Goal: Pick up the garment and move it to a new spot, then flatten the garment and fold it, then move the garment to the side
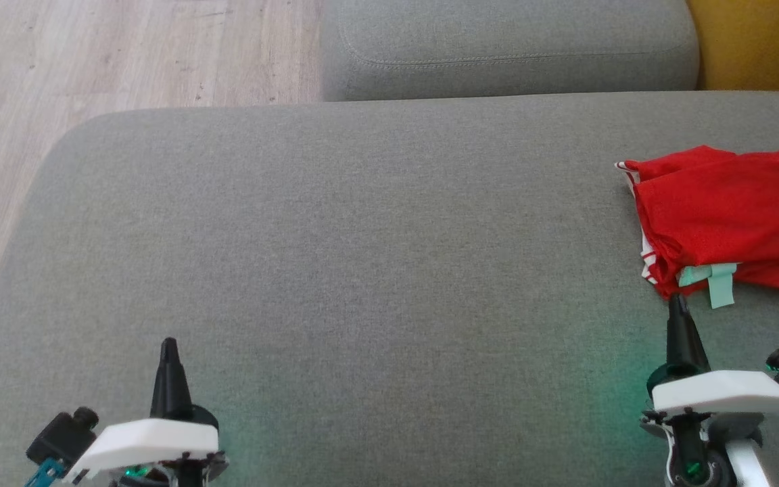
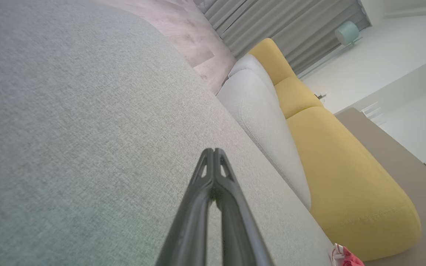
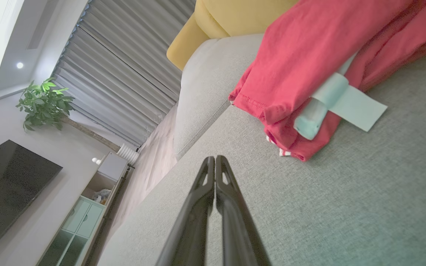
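While the left fingers (image 1: 169, 352) and right fingers (image 1: 678, 308) are sitting pressed together, holding nothing, the red garment (image 1: 727, 210) is lying folded at the sofa (image 1: 362, 237) seat's right side, just beyond the right tips. A careless swing there could be snagging its pale tag (image 1: 717, 281) and undoing the fold.

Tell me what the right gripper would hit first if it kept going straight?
Probably the near corner of the red garment; in the head view the right gripper sits just short of it. The wrist view puts that corner slightly to one side, so it might meet the grey sofa seat instead.
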Robot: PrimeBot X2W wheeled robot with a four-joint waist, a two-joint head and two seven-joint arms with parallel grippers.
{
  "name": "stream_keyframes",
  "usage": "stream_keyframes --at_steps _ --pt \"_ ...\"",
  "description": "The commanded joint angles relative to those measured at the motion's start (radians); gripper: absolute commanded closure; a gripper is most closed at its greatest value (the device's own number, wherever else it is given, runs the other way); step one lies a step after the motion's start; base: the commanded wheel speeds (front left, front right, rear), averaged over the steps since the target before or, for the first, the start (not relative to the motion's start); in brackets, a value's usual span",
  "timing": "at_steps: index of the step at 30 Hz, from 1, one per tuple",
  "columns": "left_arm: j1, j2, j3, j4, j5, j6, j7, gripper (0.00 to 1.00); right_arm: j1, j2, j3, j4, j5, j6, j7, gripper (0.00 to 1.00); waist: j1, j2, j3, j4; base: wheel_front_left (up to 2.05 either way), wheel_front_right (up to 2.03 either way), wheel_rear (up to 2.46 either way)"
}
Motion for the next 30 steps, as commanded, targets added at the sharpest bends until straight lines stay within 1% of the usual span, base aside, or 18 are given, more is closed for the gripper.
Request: stream_keyframes --at_steps 1,30 --pt "-0.053 0.007 0.032 -0.035 -0.028 -0.011 0.006 1.00 -0.046 -0.013 0.004 -0.038 0.034 0.003 0.008 1.00 0.0000 0.0000 0.000 -0.001 0.00 0.00 0.00" --pt "-0.070 0.008 0.103 -0.042 -0.294 -0.032 0.092 1.00 -0.051 -0.015 -0.038 -0.062 0.352 0.005 0.091 1.00 -0.0001 0.0000 -0.007 -0.015 0.00 0.00 0.00"
